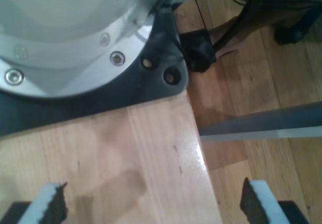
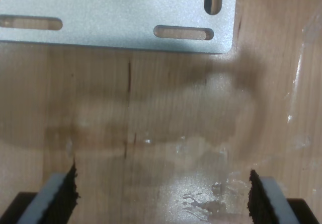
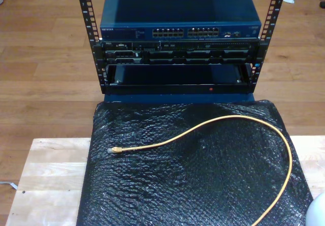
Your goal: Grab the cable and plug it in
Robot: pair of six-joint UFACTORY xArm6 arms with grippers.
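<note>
The yellow-orange cable [image 3: 228,117] lies loose in a wide curve on a black bubble-wrap sheet [image 3: 193,185] in the exterior view. Its clear plug [image 3: 112,150] points to that view's left, and its other end runs off the bottom edge. My first gripper [image 1: 153,204] is open over bare wooden tabletop, near the table's edge, with nothing between its fingers [image 1: 48,204]. My second gripper [image 2: 161,199] is also open over bare, glossy wood, holding nothing. The cable is not near either gripper's jaws.
Behind the sheet stands a black rack [image 3: 177,58] holding a blue network switch [image 3: 180,18] with a row of ports [image 3: 188,32]. A grey arm base on a black plate [image 1: 161,78] and a metal mounting plate [image 2: 121,17] sit close to the grippers. A pale rounded shape [image 3: 317,211] shows at the exterior view's bottom right.
</note>
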